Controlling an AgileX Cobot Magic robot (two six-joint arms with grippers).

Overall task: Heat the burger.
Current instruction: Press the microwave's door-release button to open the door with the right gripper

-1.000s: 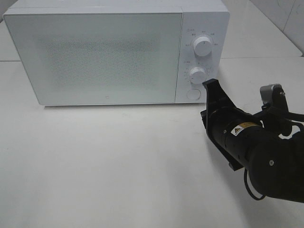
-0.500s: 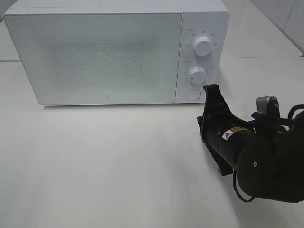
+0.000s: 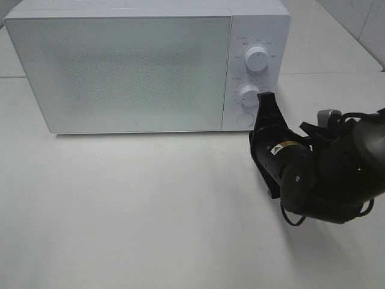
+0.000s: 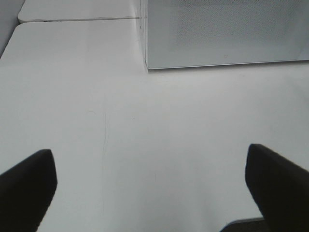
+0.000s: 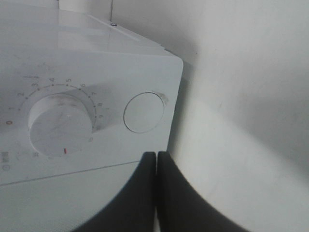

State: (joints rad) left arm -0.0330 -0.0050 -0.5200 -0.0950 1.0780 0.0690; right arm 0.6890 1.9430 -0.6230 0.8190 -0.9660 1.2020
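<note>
White box-shaped microwave [image 3: 120,66] on white table [image 3: 150,205], frosted door shut. Burger not in sight; probably inside, can't confirm. Right end effector [image 3: 265,100] pressed together, empty, tip near round white button [image 3: 244,119] under lower dial [image 3: 249,94]. Left end effector [image 4: 154,183] spread, empty. Judged: loading done, starting heat remains.

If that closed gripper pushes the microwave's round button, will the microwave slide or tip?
Probably won't tip: the microwave is a wide, low box flat on the table, and the round button sits low on its front. It might slide slightly; the table looks smooth. The shut right gripper ends narrow, so it may slip off the button's flat face.
</note>
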